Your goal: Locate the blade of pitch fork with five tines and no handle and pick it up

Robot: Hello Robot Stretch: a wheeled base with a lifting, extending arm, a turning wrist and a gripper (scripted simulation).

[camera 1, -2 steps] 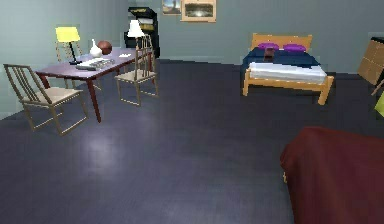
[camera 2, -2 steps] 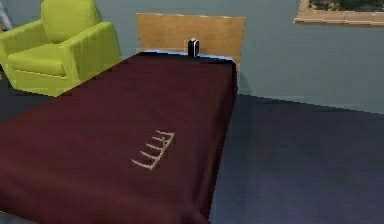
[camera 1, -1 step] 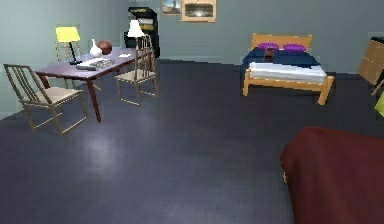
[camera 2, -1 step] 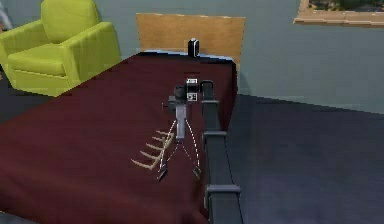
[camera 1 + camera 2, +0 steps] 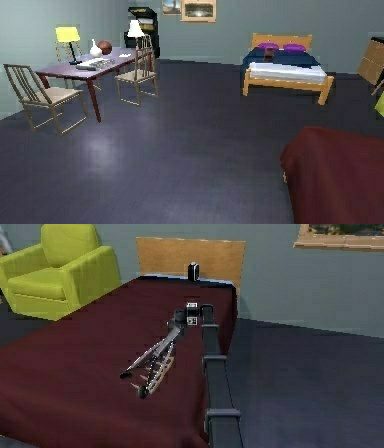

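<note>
In the arm side view my arm (image 5: pixel 215 374) reaches out over a dark red bed (image 5: pixel 70 374). The gripper (image 5: pixel 146 377) points toward the view's lower left, past the two white marked squares (image 5: pixel 192 312). A bundle of thin grey prongs (image 5: pixel 160 356) lies at the gripper's far end against the red cover. I cannot separate the fingers from a pronged metal thing there, so I cannot tell whether the gripper holds anything. The same bed's corner (image 5: pixel 335 175) fills the forward view's lower right.
A yellow-green armchair (image 5: pixel 60 269) stands beyond the bed, and a small dark can (image 5: pixel 193 270) sits by the wooden headboard (image 5: pixel 190 254). Ahead are a table (image 5: pixel 90 68) with a yellow lamp (image 5: pixel 67 36), chairs (image 5: pixel 45 95), a blue-covered bed (image 5: pixel 285 68) and open dark floor (image 5: pixel 170 150).
</note>
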